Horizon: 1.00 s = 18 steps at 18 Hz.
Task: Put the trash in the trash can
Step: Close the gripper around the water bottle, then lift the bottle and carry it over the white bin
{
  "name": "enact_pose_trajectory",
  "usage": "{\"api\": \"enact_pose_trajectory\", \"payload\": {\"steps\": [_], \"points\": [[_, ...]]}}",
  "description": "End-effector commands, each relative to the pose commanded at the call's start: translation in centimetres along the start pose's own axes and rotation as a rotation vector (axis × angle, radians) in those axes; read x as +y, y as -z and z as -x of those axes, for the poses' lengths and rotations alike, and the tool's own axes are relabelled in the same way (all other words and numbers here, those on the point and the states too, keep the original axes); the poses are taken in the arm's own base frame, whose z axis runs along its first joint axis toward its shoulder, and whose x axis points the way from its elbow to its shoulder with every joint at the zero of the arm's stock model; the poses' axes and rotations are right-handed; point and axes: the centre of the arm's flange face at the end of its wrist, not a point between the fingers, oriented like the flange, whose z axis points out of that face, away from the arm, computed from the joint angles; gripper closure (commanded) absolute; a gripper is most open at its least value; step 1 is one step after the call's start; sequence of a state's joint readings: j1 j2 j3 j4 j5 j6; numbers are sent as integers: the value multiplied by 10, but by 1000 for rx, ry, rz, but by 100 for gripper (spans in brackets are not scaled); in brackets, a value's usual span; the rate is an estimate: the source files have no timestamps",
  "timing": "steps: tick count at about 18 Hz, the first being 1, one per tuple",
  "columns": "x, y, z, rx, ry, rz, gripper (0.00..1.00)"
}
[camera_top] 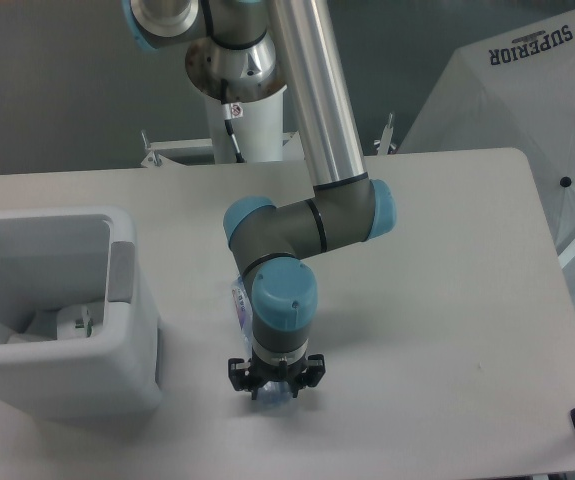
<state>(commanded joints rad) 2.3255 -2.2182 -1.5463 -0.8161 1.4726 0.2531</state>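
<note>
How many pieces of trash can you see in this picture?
2. A white carton with green marks lies inside the trash can. A clear plastic bottle lies on the table under the gripper, mostly hidden by the arm. More could sit unseen deeper in the can.

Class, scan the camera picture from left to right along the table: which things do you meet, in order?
Trash can with the white carton inside it → the clear bottle, mostly hidden behind the arm → the gripper → the white umbrella beyond the table's right edge.
</note>
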Motion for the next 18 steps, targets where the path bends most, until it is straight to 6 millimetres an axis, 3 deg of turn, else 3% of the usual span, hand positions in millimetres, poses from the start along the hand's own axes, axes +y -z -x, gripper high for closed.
{"api": "enact_pose_trajectory", "payload": {"steps": [4,12,15,18], "points": [[0,4,0,-1,-5,-4,39],[-1,12,-1,-4,-6,-16,40],[-6,52,-3,-17,-11,-77,40],[-19,134,3,-53,-7,-218,40]]}}
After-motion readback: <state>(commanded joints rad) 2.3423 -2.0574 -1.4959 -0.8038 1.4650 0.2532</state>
